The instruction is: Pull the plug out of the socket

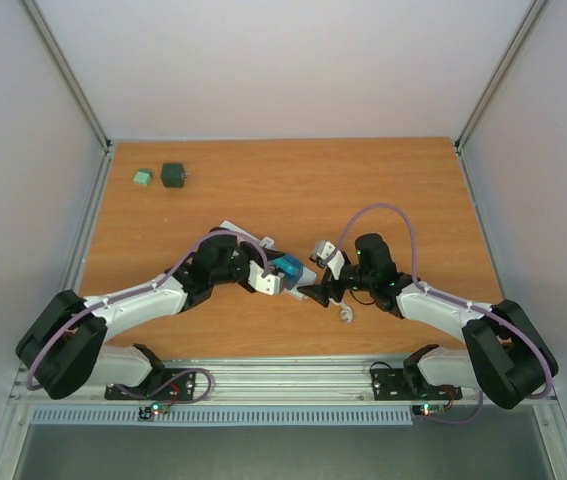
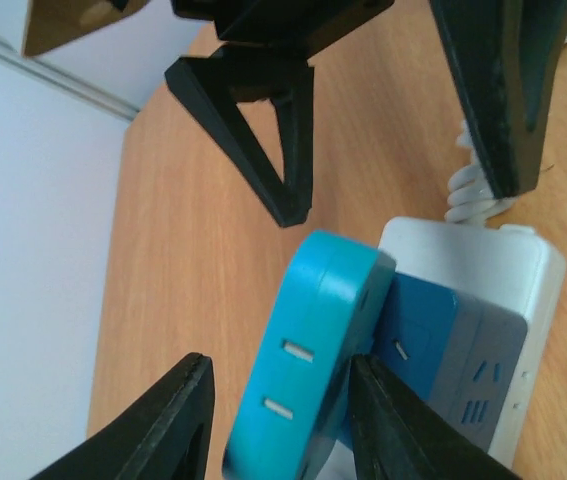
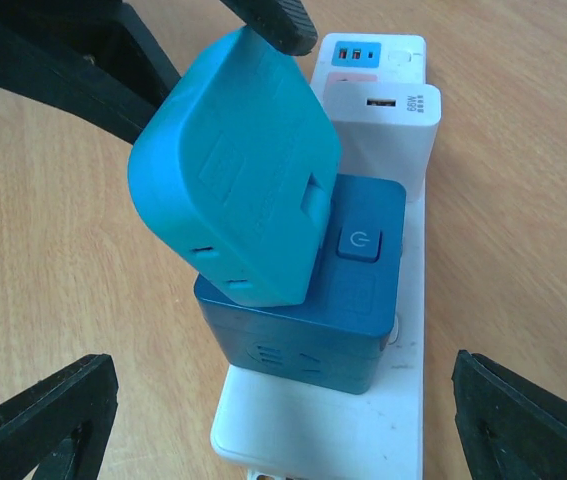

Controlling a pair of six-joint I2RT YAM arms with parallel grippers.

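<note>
My left claw (image 2: 278,362) is partly open around the teal plug (image 2: 308,330). One finger (image 2: 388,430) presses on the side of the plug that faces the strip. The other finger (image 2: 173,430) stands apart from it, with a gap of bare wood between, so I judge that the claw does not have a real hold yet.

The plug sits tilted on a dark blue adapter (image 3: 333,300), leaning away from its power button. I think it is partly levered out, but its pins are hidden and I cannot say how far. The adapter itself stands on the socket (image 3: 313,435), the long white strip lying on the worktop (image 1: 363,190) between the two arms. A white charger (image 3: 388,125) is plugged in just beside the adapter.

My right claw (image 3: 283,365) is wide open and holds nothing. Its fingers stand on both sides of the strip near the end where the curly cord (image 2: 475,185) comes out. I believe it is placed there to hold the strip down, because otherwise the whole strip would lift together with the plug.

Far away, near the back left corner, lie a small green block (image 1: 142,178) and a dark green cube (image 1: 173,175). They take no part in this.
</note>
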